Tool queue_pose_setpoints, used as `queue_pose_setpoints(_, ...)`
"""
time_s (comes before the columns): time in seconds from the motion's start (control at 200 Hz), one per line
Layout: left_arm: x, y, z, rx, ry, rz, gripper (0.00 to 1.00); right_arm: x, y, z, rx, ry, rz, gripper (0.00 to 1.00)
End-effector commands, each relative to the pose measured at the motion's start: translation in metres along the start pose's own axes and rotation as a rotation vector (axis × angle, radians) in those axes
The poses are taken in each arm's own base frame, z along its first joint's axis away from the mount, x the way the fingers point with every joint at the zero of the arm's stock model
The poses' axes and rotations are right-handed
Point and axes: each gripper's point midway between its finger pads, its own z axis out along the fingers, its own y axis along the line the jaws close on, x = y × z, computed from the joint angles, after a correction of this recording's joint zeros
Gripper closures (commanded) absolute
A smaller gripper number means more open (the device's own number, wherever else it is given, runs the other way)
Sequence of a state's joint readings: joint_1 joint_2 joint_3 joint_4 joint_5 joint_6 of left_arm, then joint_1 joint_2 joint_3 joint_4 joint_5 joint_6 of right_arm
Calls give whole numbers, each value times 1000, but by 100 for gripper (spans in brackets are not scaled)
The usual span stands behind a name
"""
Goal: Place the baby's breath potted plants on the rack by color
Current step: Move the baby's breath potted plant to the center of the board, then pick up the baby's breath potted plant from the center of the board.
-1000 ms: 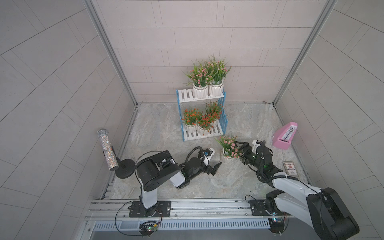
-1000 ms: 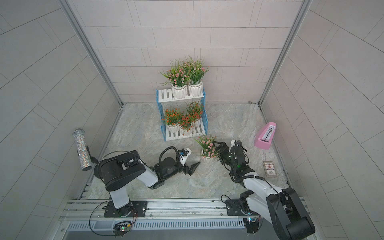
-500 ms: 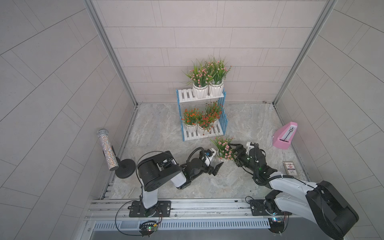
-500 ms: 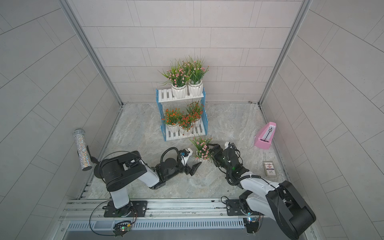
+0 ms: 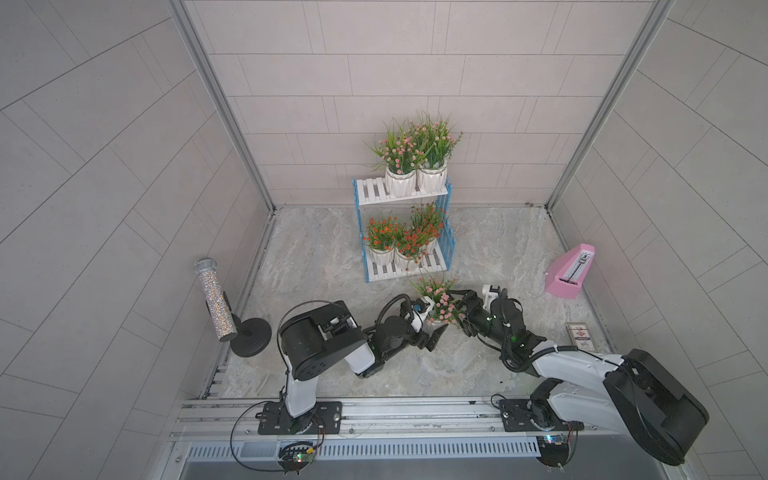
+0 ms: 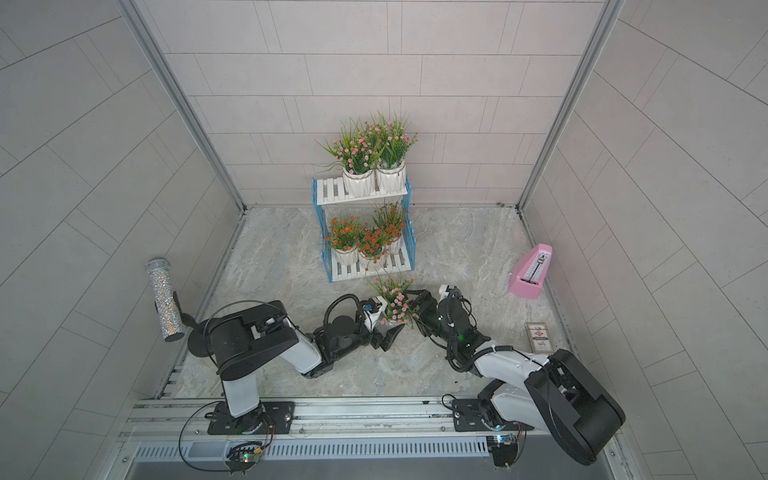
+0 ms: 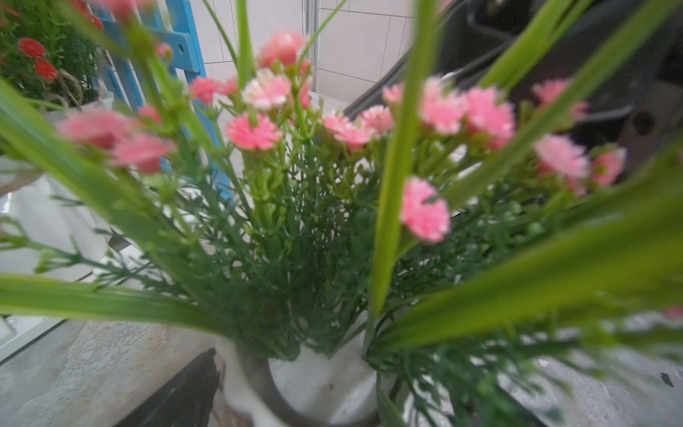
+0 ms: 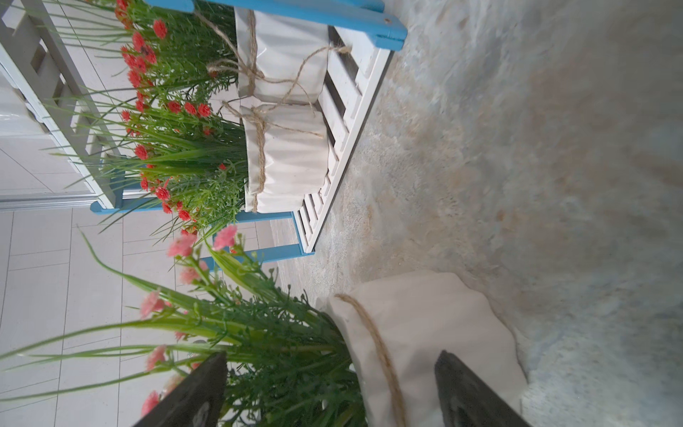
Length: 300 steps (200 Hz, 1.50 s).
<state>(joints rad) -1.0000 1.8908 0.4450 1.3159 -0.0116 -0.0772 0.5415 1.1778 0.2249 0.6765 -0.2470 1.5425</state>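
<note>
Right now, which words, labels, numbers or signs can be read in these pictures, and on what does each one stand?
No text can be read clearly in any view.
On the small printed box lying on the floor: a red mark and some print, too small to read.
On the pink metronome: scale marks, too small to read.

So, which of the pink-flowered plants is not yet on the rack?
The pink plant down on the floor, just in front of the rack. The other two pink plants stand side by side on the top shelf.
</note>
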Motion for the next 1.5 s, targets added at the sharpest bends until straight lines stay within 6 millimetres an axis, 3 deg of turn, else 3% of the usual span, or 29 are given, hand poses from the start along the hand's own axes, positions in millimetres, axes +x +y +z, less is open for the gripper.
queue_pose_setpoints(0.0, -11, 0, 7, -8, -46, 21, 0, 8, 21, 1, -54, 41, 4, 10)
queue_pose_setpoints(0.41, -17, 8, 29, -41, -68, 62, 0, 17, 25, 5, -68, 67, -10, 10)
queue_pose_setpoints(0.665, -24, 16, 21, -53, -79, 45, 8, 16, 29, 0, -48, 52, -71, 10)
queue_pose_setpoints(0.906, -32, 16, 11, -50, -95, 35, 11, -5, 19, -27, 47, -71, -217, 7)
queue_pose_setpoints(1.136, -37, 16, 10, -46, -107, 25, 17, -23, 22, -53, 112, -142, -338, 6)
queue_pose_setpoints(1.496, -71, 16, 0, -60, -88, 36, 23, -53, 10, -80, 243, -228, -498, 6)
